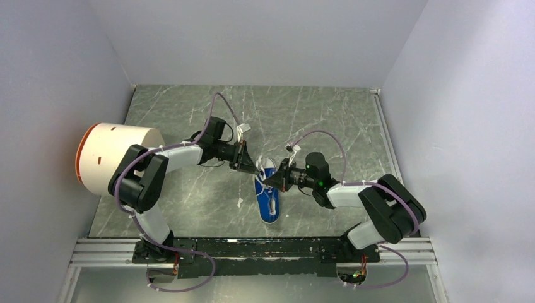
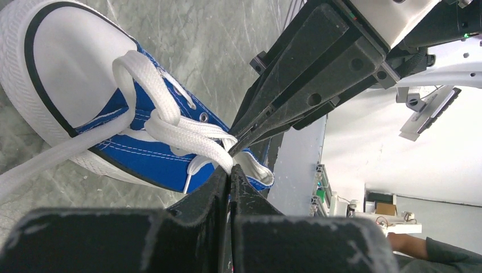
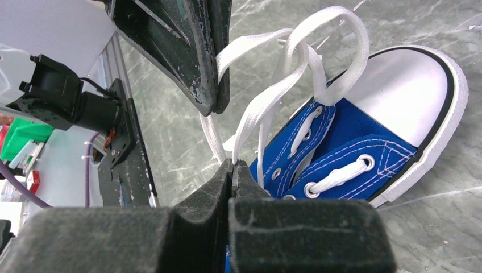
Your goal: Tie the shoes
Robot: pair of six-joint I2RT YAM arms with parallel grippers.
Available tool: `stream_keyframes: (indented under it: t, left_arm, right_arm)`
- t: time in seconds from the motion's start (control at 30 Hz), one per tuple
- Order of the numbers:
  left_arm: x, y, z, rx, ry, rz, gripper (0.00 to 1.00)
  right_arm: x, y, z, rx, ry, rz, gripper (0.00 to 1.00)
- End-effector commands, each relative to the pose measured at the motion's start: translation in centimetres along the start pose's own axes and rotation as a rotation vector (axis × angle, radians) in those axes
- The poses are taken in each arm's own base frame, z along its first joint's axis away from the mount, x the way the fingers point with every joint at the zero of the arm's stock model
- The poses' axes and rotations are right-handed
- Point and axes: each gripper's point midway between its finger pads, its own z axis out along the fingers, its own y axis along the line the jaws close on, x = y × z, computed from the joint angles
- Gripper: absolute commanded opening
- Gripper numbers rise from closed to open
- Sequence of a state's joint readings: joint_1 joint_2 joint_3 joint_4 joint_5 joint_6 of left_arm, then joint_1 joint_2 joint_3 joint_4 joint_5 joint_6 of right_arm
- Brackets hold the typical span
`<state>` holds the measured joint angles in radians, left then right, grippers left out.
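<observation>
Blue canvas sneaker (image 1: 269, 202), knot not yet tight.
Left gripper (image 2: 229, 177), right gripper (image 3: 232, 170) clamped on laces (image 2: 193, 139); draw evenly toward nine and three o'clock.

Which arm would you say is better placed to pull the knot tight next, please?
Left, probably: the left gripper is shut on the raised lace loop; the right gripper pinches strands low beside the shoe.

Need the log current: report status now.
Left gripper, right gripper: both shut on laces. Sneaker on table, loose loop, no bow. White cylinder far left, clear.
</observation>
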<state>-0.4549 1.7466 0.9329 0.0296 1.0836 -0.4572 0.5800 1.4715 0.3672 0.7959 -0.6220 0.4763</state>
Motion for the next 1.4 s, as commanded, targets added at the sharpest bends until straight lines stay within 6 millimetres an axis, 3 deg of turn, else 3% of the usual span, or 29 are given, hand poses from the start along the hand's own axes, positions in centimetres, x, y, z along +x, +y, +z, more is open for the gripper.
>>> stream_keyframes:
  t: [0.0,0.3,0.43,0.6,0.77,0.97,1.13,1.37]
  left_arm:
    - [-0.4,-1.1,-0.4,0.033,-0.017,0.035,0.09]
    - [-0.9,-1.4,-0.2,0.061,-0.025,0.027,0.11]
    - [-0.9,-1.3,-0.1,0.062,-0.024,0.020,0.11]
    - [-0.9,-1.3,-0.1,0.059,-0.022,0.021,0.11]
    - [-0.8,-1.2,-0.1,0.058,-0.012,0.022,0.13]
    - [-0.7,-0.7,0.0,0.049,0.011,0.029,0.13]
    - [-0.5,-0.6,0.0,0.043,0.021,0.030,0.14]
    - [-0.2,-0.3,-0.1,0.030,0.034,0.027,0.15]
  right_arm:
    - [0.3,0.2,-0.1,0.003,0.015,0.013,0.00]
    - [0.2,-0.2,1.6,-0.022,0.074,0.055,0.00]
    - [-0.2,-0.1,1.4,-0.005,0.083,0.050,0.06]
    - [-1.1,0.2,0.3,0.043,0.119,-0.004,0.15]
    - [-0.7,-0.1,-0.5,0.065,0.179,-0.062,0.34]
    - [-2.8,-1.5,-0.8,0.148,0.128,-0.090,0.50]
    - [-3.0,-1.9,0.0,0.146,0.125,-0.078,0.51]
    - [-2.5,-2.3,0.6,0.121,0.145,-0.092,0.44]
